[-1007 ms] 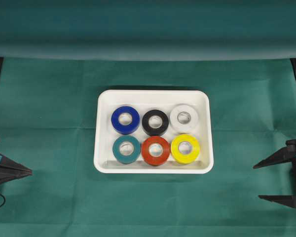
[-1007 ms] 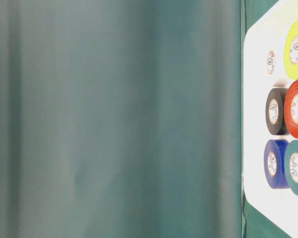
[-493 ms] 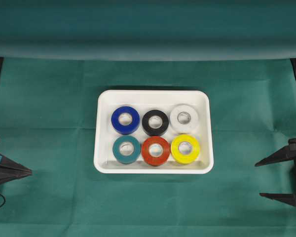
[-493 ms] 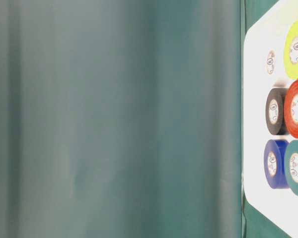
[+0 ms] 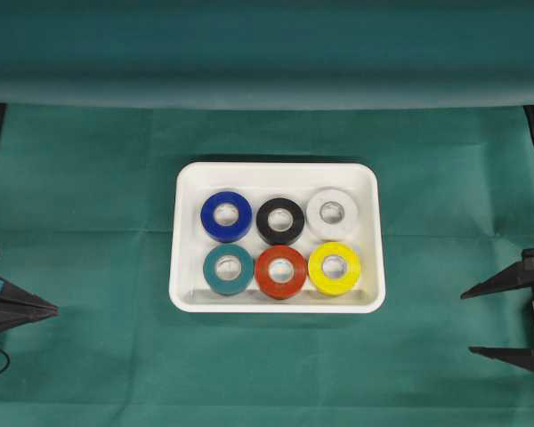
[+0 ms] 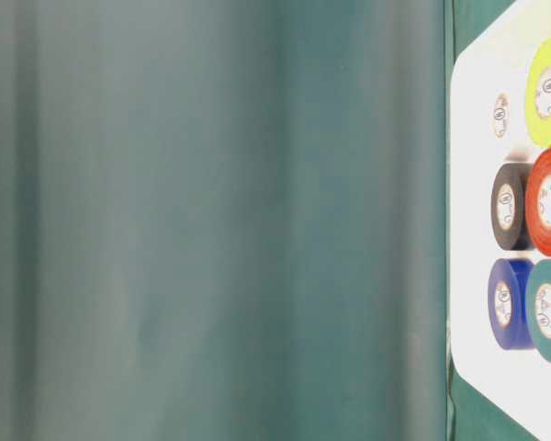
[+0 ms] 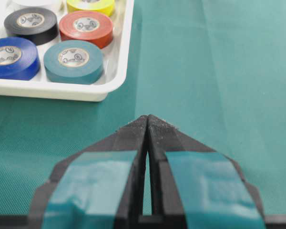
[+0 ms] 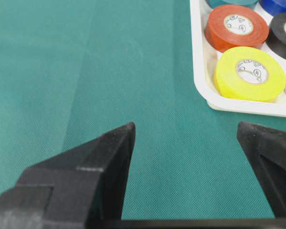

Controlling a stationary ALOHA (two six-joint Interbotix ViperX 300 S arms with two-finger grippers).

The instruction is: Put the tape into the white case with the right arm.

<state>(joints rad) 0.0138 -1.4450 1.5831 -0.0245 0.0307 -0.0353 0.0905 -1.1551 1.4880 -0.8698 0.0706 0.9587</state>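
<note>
- Six tape rolls are being held inside the white case (image 5: 277,175), in two rows of three: the blue roll (image 5: 226,216), the black roll (image 5: 280,221) and the white roll (image 5: 332,213) along the case's far side, and the teal roll (image 5: 229,269), the red roll (image 5: 281,271) and the yellow roll (image 5: 335,268) along its near side.
- No tape is being seen on the green cloth (image 5: 89,196) outside the case in any view, so the placing step is being judged as done.
- The right gripper (image 5: 509,321) is being kept well to the right of the case, above the cloth, with its two black fingers (image 8: 109,162) spread wide and nothing between them.
- In the right wrist view the yellow roll is being shown just inside the case's nearest corner, apart from both fingers.
- The left gripper (image 7: 148,125) is being kept well to the left of the case, its blue-banded fingers pressed together at the tips and carrying nothing.
- The step in hand is being read as the end of the task, with the right arm clear of the case.
- Nothing further is being called for except keeping both grippers away from the case rim, so that the rolls are not being disturbed.
- If another roll were being expected, it would first have to be found; none is being shown outside the case.
</note>
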